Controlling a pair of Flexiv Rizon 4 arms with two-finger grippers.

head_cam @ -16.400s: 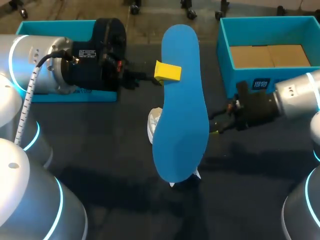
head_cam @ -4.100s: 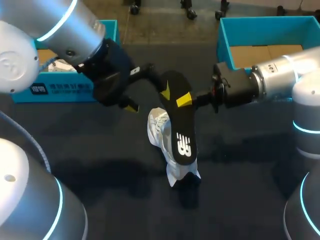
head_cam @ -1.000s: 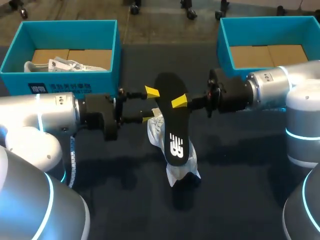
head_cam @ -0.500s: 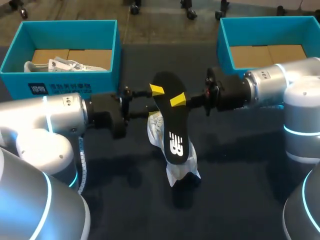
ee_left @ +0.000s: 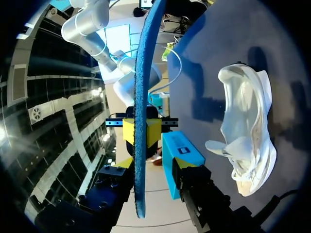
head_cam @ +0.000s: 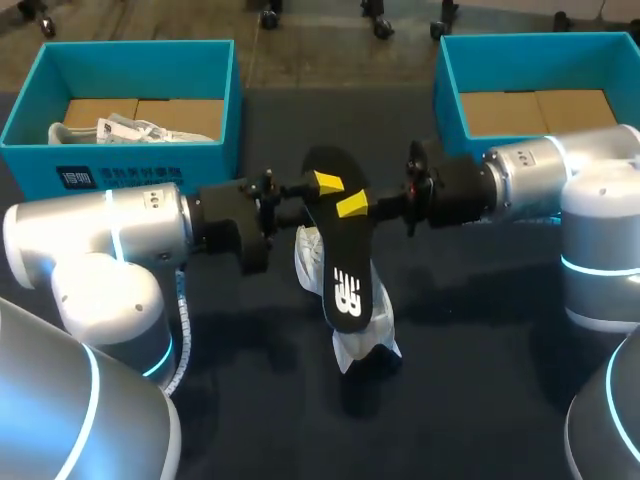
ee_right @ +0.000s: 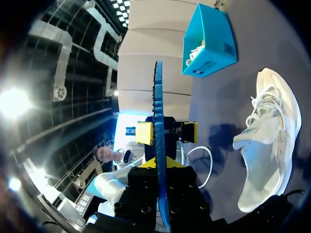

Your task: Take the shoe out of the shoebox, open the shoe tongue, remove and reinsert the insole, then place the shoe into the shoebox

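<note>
1. Right gripper (ee_right: 159,167) and left gripper (ee_left: 154,165) both sit just beyond the nearest thing on the table (head_cam: 470,350), the white shoe (head_cam: 362,335). It stands upright on its sole near the middle, outside both boxes.
2. Above the shoe I see the insole (head_cam: 340,250), black face up and blue underside down. It slants from a low near end over the shoe to a raised far end. I cannot tell whether the near end touches the shoe.
3. The right gripper, coming in from the right, is clamped on the insole's far part. In its wrist view both yellow tips press the insole from either side.
4. The left gripper, coming in from the left, straddles the same far part with its fingers spread. One tip lies close against the insole and the other stands clear of it, so it has no grip.
5. At the far left stands a teal shoebox (head_cam: 130,165) with another white shoe (head_cam: 130,128) on its brown floor.
6. At the far right stands a second teal shoebox (head_cam: 447,100) with its brown floor showing, partly behind my right arm.
</note>
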